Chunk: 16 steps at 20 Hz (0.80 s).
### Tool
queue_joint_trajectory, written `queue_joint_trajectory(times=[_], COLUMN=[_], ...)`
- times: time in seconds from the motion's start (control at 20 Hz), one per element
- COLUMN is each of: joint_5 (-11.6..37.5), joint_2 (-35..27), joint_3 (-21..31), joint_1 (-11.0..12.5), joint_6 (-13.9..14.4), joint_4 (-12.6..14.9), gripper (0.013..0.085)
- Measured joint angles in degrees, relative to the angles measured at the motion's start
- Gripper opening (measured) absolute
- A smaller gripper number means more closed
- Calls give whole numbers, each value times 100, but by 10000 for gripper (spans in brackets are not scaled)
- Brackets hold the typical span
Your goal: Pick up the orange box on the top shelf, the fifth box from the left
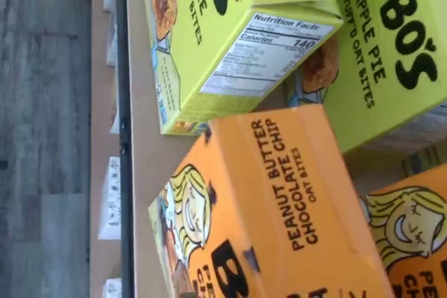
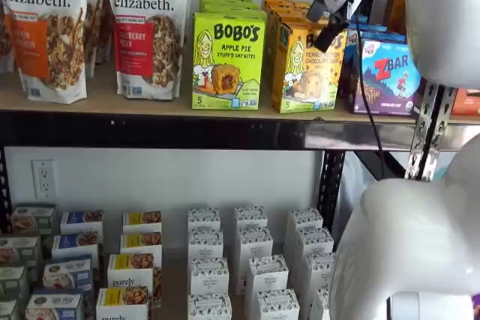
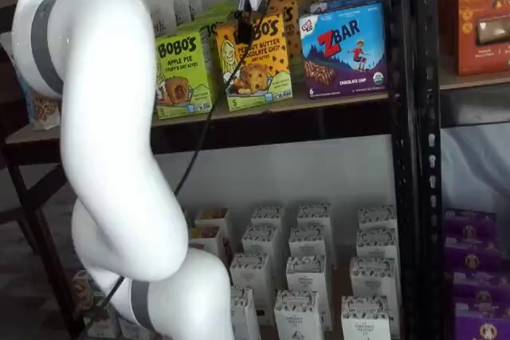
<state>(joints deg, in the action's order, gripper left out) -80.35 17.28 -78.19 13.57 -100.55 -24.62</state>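
Observation:
The front orange box (image 2: pixel 302 67) stands upright on the top shelf (image 2: pixel 150 106), with more alike behind it. It also shows in a shelf view (image 3: pixel 256 65). In the wrist view its "Peanut Butter Chocolate Chip" side (image 1: pixel 279 200) is close under the camera, with another orange box (image 1: pixel 412 235) beside it. My gripper (image 2: pixel 330 34) hangs in front of the box's upper right corner, white body above and black fingers pointing down. In a shelf view my gripper (image 3: pixel 243 33) overlaps the box's top edge. The fingers are open, and I cannot tell whether they touch the box.
A lime-green Bobo's apple pie box (image 2: pixel 227 61) stands left of the orange one, a blue ZBar box (image 2: pixel 390 76) right. Granola bags (image 2: pixel 146 28) fill the shelf's left. Small white boxes (image 2: pixel 251 260) crowd the lower shelf. My white arm (image 3: pixel 103 157) and a black upright (image 3: pixel 406 157) stand in front.

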Motion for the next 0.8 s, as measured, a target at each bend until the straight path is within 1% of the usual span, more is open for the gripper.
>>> queue_joint_trajectory(times=[0.5, 0.8], joint_5=[-923, -1023], joint_2=[-510, -601], joint_3=[-715, -798], joint_1=[-59, -60], joint_6=[90, 81], joint_4=[467, 544], gripper=[850, 850])
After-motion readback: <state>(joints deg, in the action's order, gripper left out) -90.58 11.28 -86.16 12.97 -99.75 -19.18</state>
